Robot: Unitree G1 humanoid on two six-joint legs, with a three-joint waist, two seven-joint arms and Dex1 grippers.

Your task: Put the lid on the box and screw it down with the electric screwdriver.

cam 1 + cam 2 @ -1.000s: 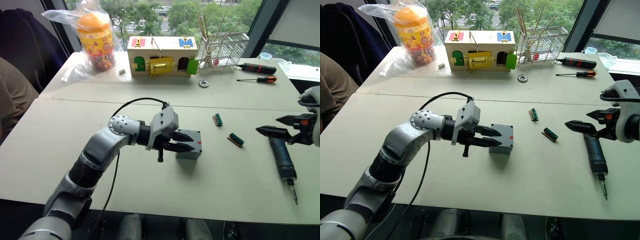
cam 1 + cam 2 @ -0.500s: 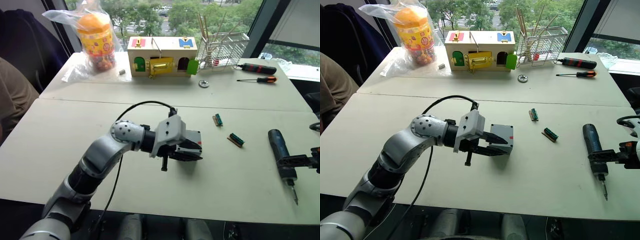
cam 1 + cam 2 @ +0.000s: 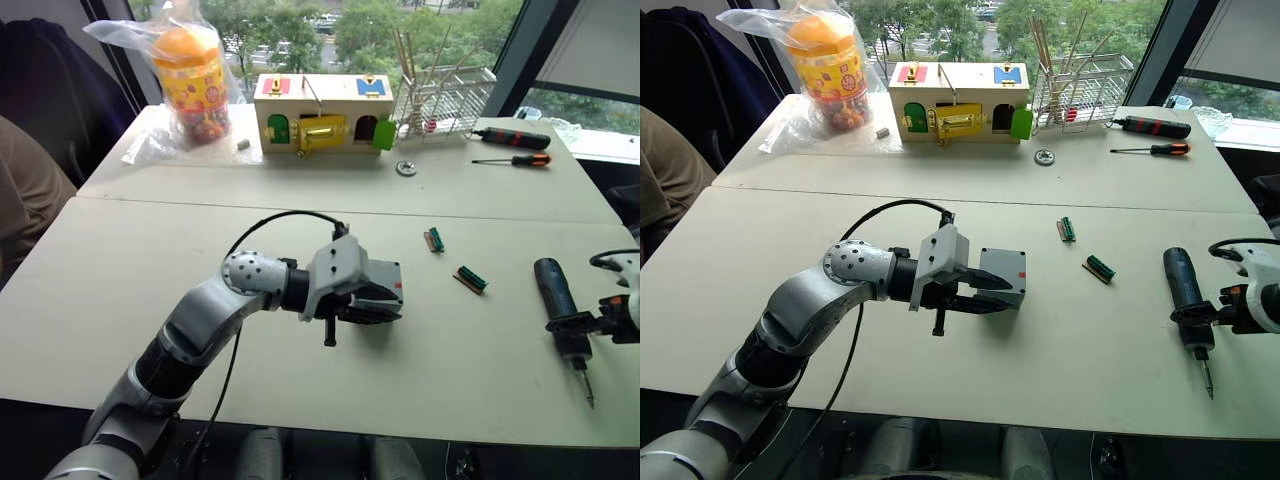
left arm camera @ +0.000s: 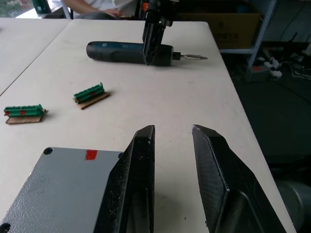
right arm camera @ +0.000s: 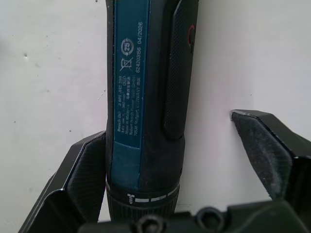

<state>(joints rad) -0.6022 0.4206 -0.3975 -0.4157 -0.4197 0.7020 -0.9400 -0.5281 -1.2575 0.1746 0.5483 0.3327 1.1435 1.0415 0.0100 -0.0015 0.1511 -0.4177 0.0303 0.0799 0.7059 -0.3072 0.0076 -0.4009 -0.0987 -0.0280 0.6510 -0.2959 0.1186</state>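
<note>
The grey box (image 3: pixel 383 282) with a red mark stands mid-table. Its top face (image 4: pixel 63 187) shows corner screw holes, and I cannot tell the lid apart from the box. My left gripper (image 3: pixel 394 309) is open by a narrow gap with nothing in it, and one finger (image 4: pixel 138 179) lies along the box's near side. The electric screwdriver (image 3: pixel 556 292) lies flat on the table at the right, bit toward me. My right gripper (image 5: pixel 167 128) is open and straddles its body: one finger (image 5: pixel 87 174) touches it, the other stands apart.
Two green terminal blocks (image 3: pixel 435 239) (image 3: pixel 472 279) lie between box and screwdriver. At the back stand a wooden box with coloured doors (image 3: pixel 320 110), a wire rack (image 3: pixel 445 95), two hand screwdrivers (image 3: pixel 512 137) and a bagged jar (image 3: pixel 190 70). A person (image 3: pixel 25 190) sits at the left edge.
My right gripper has come down from above the table and now straddles the electric screwdriver's body. My left gripper has slid a little toward me, to the box's near side.
</note>
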